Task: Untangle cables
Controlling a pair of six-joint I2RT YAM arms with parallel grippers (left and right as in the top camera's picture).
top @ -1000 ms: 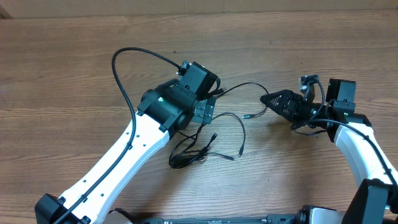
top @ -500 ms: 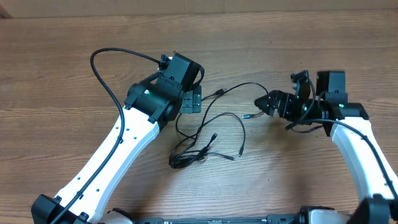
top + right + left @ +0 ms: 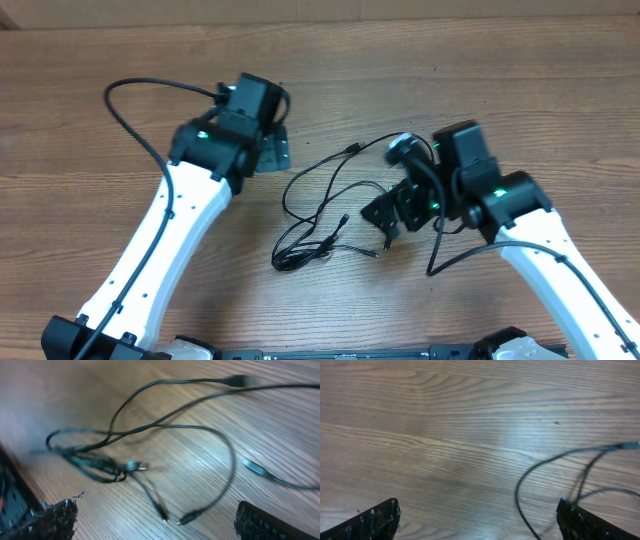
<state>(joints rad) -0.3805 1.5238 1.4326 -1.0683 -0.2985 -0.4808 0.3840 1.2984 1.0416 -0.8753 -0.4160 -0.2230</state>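
Cables (image 3: 300,252) tangled mid-counter (image 3: 500,80), knot toward the near edge, loose loops and plug tips fanning toward the far and right edges. Right tool (image 3: 385,213) wide, holding nothing, over the right-hand loops; contact unclear. Left tool (image 3: 272,150) wide, holding nothing, beside the left loop, toward the far-left corner. Broad counter between cables and far edge.

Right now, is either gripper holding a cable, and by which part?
Nothing is held. The left gripper and the right gripper both have their fingers spread wide; the cables lie loose on the table, gripped by neither.
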